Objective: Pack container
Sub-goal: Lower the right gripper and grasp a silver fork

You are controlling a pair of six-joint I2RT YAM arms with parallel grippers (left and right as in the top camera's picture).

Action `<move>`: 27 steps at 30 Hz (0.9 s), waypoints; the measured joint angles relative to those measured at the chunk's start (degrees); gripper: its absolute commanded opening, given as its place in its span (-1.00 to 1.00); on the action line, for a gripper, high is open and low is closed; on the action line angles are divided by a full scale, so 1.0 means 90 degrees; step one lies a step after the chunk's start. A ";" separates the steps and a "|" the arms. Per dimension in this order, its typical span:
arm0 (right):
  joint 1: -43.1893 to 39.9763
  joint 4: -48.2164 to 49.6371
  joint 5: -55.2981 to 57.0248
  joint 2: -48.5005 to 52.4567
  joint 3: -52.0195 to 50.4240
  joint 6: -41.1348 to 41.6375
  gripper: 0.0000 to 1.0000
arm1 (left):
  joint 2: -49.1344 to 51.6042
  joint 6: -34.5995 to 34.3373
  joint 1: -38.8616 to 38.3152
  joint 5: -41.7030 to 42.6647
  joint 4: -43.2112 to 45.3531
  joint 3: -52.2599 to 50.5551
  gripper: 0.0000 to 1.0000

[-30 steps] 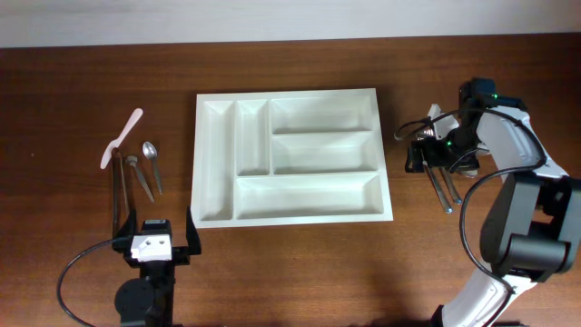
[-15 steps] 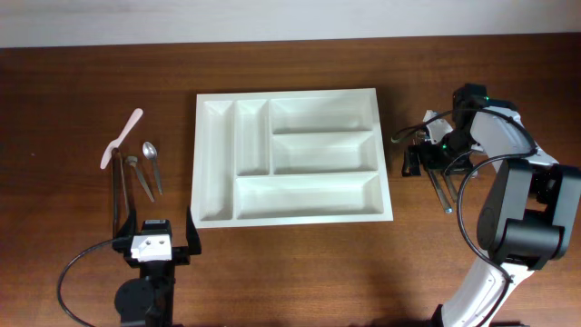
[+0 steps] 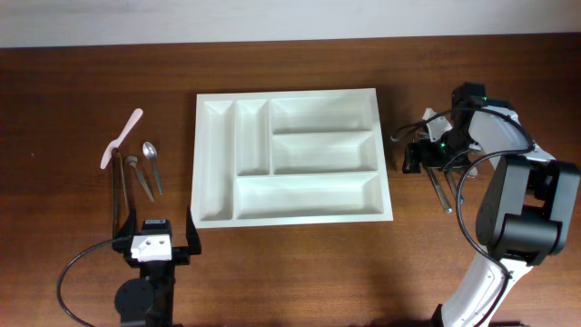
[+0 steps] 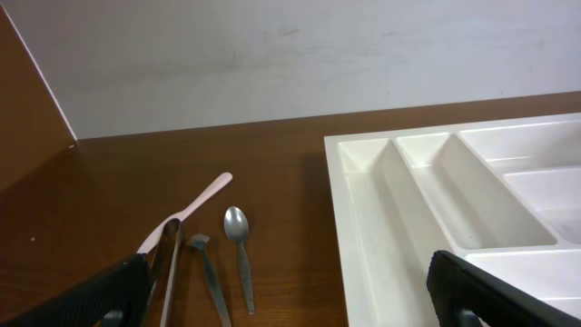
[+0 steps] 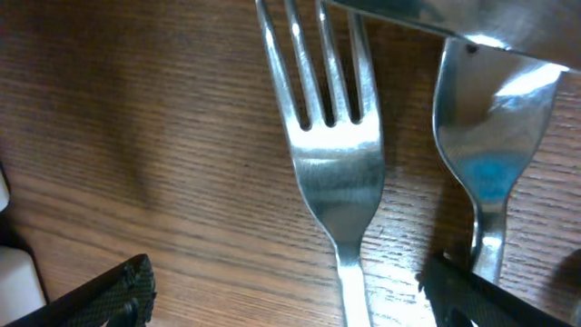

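Observation:
A white cutlery tray (image 3: 289,154) with several empty compartments lies mid-table; its left part shows in the left wrist view (image 4: 427,195). My right gripper (image 3: 425,156) is open and low over metal cutlery (image 3: 445,193) right of the tray. In the right wrist view a fork (image 5: 329,154) lies on the wood between my open fingertips (image 5: 290,300), with a second utensil (image 5: 490,173) beside it. My left gripper (image 3: 152,245) is open and empty near the front edge. Left of the tray lie a pink utensil (image 3: 122,139), a spoon (image 3: 152,163) and dark tongs (image 3: 116,195).
The pink utensil (image 4: 186,213), the spoon (image 4: 239,250) and another metal utensil (image 4: 207,272) show in the left wrist view on brown wood. A pale wall (image 4: 272,54) runs behind the table. The right arm's cable (image 3: 467,227) loops over the table's right side.
My right gripper has shifted slightly left and down onto the cutlery pile at the right of the tray. The left arm has not moved.

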 measured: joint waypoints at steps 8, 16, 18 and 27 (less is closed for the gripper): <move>0.0022 0.0010 0.0325 0.0024 0.0015 0.0041 0.84 | 0.0000 0.0000 0.0000 0.0000 0.0000 0.0000 0.99; 0.0024 0.0027 0.0782 0.0051 0.0015 0.0049 0.80 | 0.0000 0.0000 0.0000 0.0000 0.0000 0.0000 0.98; 0.0024 0.0029 0.0845 0.0056 0.0015 0.0046 0.70 | 0.0000 0.0000 0.0000 0.0000 0.0000 0.0000 0.99; 0.0022 0.0034 0.1037 0.0085 0.0015 0.0066 0.07 | 0.0000 0.0000 0.0000 0.0000 0.0000 0.0000 0.98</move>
